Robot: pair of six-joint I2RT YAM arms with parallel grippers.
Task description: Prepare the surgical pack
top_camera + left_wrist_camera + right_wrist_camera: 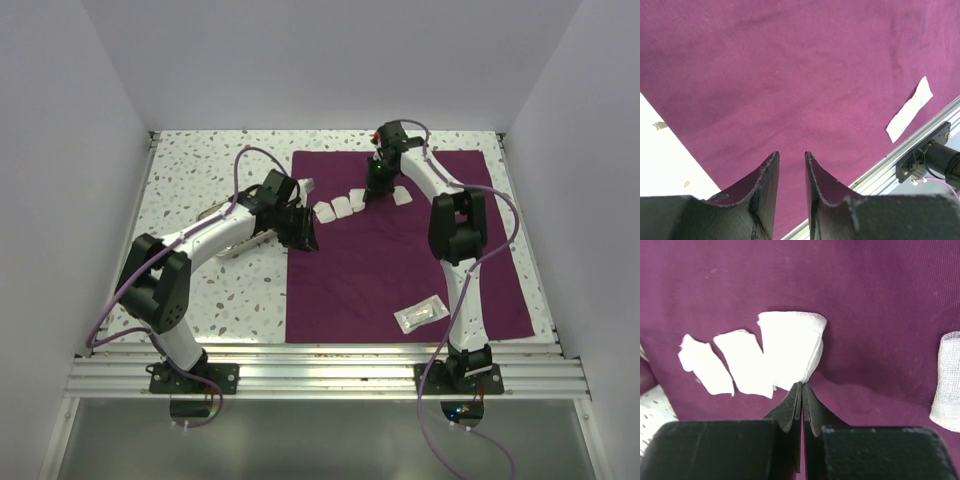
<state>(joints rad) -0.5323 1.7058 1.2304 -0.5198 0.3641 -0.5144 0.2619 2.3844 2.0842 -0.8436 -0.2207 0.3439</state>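
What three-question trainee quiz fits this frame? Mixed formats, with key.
1. True or false: the drape is bundled up.
2. Which side's jaws are shut on a gauze square? A) left B) right C) neither
3. Fill in: the pouch lies on the ____.
Key:
1. False; it lies spread flat.
2. B; the right gripper pinches its corner, and the left gripper is open and empty.
3. Drape, toward the arms' side.

Top external: high, behind arm bases (195,378), looking down on whole surface (200,170). Left wrist: low over drape (790,75), facing pouch (910,109). Right wrist — very close above gauze squares (790,347). All share drape.
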